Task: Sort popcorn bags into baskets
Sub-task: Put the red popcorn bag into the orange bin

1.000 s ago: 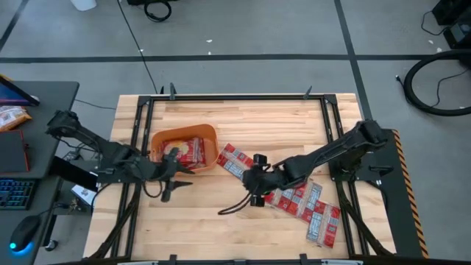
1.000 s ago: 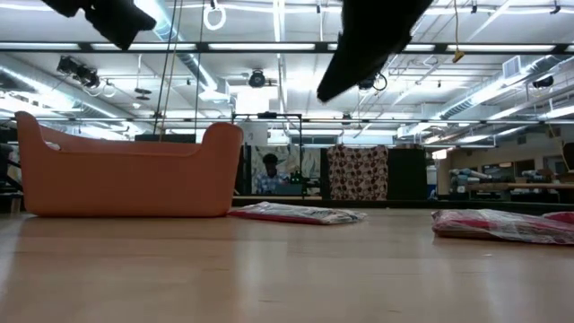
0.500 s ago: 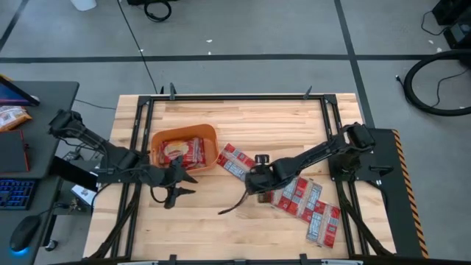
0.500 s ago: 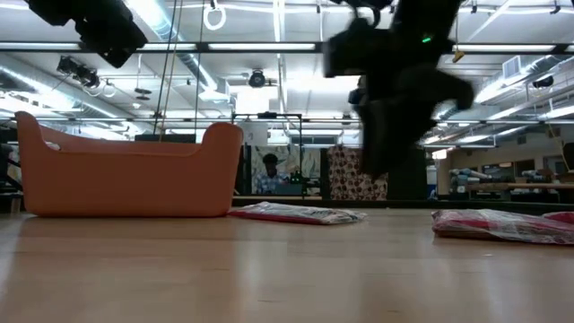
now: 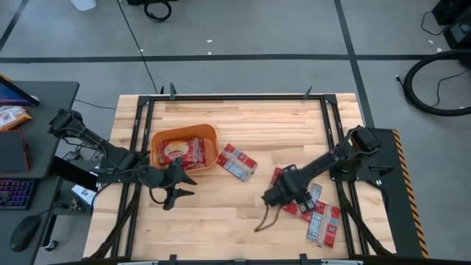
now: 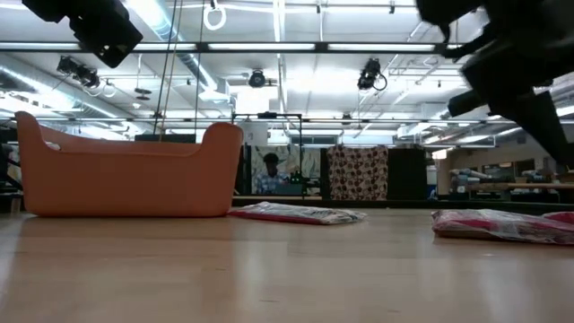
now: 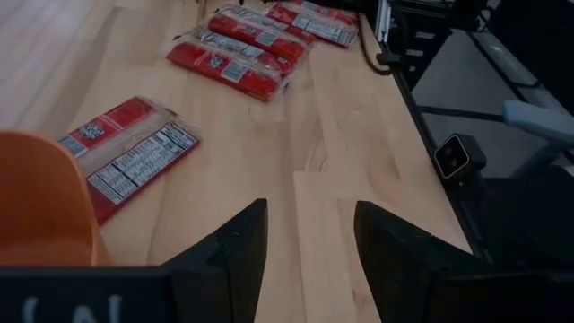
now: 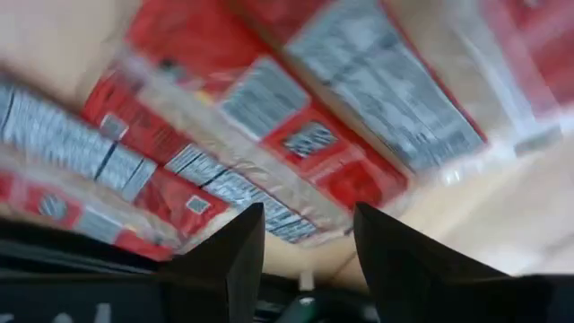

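Observation:
An orange tub (image 5: 184, 149) stands left of the table's middle with red popcorn bags (image 5: 188, 151) inside. A red-and-white bag (image 5: 237, 161) lies flat to the right of the tub. Several more bags (image 5: 313, 210) lie in a pile at the near right. My left gripper (image 5: 180, 185) is open and empty, just on the near side of the tub's right end. My right gripper (image 5: 274, 197) is open and empty above the left edge of the pile. Its wrist view shows bags (image 8: 296, 135) close below the open fingers. In the low view it hangs clear (image 6: 529, 81) above the pile (image 6: 502, 224).
Bare wood lies along the table's near edge and along its far edge. Black frame rails (image 5: 140, 147) run along the left and right sides. A dark cable (image 5: 263, 219) trails from my right wrist onto the table. A desk with a keyboard (image 5: 15, 193) stands off the left edge.
My right gripper has gone from the table's middle, beside the lone bag, toward the right and near edge, and now hangs over the left end of the pile. The bags have stayed where they were.

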